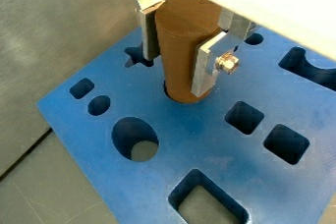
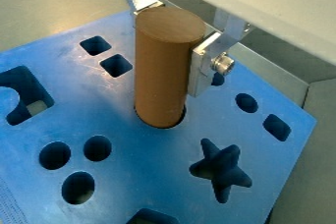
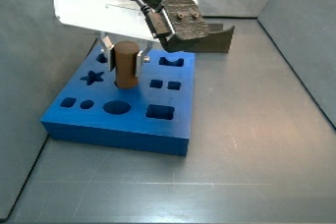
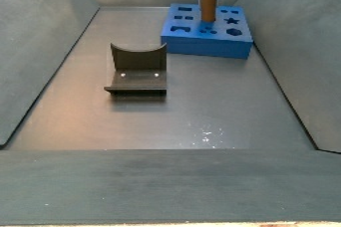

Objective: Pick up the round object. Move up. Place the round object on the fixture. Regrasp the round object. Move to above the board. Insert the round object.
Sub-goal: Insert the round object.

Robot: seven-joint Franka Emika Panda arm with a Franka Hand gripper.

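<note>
Side views: the gripper [image 3: 128, 63] holds the round object [image 3: 126, 68] upright over the board [image 3: 98, 118].

Largest is the grey floor [image 4: 173, 121] with its dark walls. On it lies the board, a thick blue slab with dark cut-outs; in a side view it sits at about 2 o'clock from the fixture [image 4: 136, 72], well apart from it. The fixture stands alone on the floor, with nothing resting on it. In both wrist views the gripper [image 2: 171, 46] is clamped on the round object [image 2: 164, 66], one silver finger [image 1: 210, 61] pressed flat on each side of the brown cylinder. The peg stands vertical, and its lower end is inside a round hole [image 1: 175, 94] near the middle of the board. A star hole [image 2: 221, 166] lies at roughly 5 o'clock from the peg in a wrist view. How deep the peg sits cannot be told.
</note>
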